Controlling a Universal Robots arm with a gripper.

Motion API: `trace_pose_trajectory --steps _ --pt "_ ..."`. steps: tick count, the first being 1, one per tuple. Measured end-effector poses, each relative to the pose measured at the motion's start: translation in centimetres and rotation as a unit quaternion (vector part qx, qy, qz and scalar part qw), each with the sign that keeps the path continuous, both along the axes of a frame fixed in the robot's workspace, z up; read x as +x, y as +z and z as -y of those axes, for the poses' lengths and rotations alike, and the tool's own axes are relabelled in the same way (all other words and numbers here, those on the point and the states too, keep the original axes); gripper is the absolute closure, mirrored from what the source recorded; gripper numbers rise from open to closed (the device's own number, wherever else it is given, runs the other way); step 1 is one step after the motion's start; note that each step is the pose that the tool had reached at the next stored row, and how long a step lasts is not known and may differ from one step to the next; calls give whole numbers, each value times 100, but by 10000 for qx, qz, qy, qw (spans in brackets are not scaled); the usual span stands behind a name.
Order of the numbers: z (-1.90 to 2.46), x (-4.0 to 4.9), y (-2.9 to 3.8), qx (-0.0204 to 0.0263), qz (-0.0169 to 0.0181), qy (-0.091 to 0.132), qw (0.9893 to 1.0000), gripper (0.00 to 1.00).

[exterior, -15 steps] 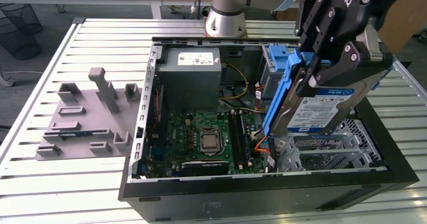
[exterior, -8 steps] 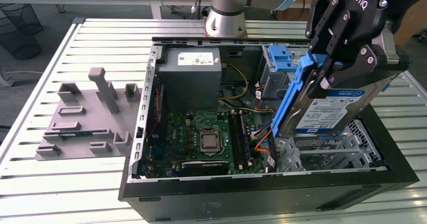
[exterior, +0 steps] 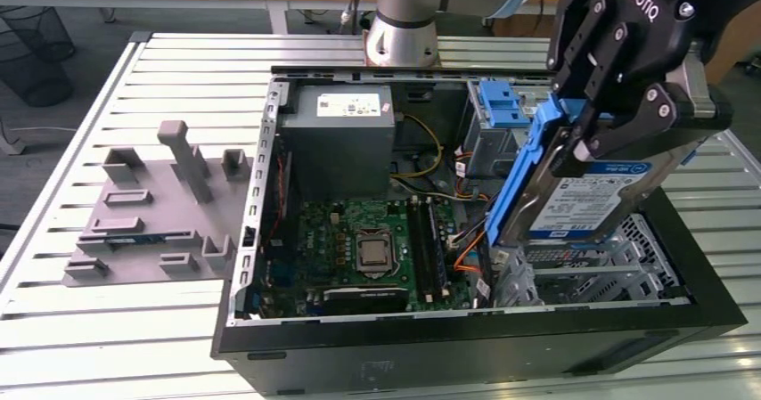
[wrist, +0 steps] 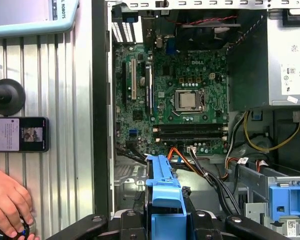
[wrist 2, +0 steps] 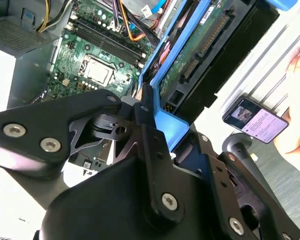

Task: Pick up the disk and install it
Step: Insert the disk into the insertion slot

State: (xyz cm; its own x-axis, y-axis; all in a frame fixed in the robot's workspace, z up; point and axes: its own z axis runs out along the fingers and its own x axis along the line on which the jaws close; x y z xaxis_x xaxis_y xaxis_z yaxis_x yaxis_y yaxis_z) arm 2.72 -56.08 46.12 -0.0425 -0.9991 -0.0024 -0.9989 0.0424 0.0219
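1. Slatted metal counter (exterior: 155,70) carries an open computer case (exterior: 476,346) and, at the exterior view's left, a grey fixture block (exterior: 149,222).
2. Inside the case lie the green motherboard (exterior: 369,248), a grey power supply (exterior: 345,137) and a metal drive cage (exterior: 607,266).
3. Black end effector (exterior: 601,137) is clenched on the disk (exterior: 589,200), holding it on edge and tilted above the drive cage; its blue carrier frame (wrist: 165,192) shows in both wrist views.
4. A hand (wrist: 7,202) rests near a phone (wrist: 17,134) on the counter.
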Motion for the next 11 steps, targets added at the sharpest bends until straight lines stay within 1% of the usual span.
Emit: trace_pose_trajectory --steps 7,11 --pt "3 106 -33 0 0 12 10000 64" --pt "10 191 -57 -1 0 12 10000 64"
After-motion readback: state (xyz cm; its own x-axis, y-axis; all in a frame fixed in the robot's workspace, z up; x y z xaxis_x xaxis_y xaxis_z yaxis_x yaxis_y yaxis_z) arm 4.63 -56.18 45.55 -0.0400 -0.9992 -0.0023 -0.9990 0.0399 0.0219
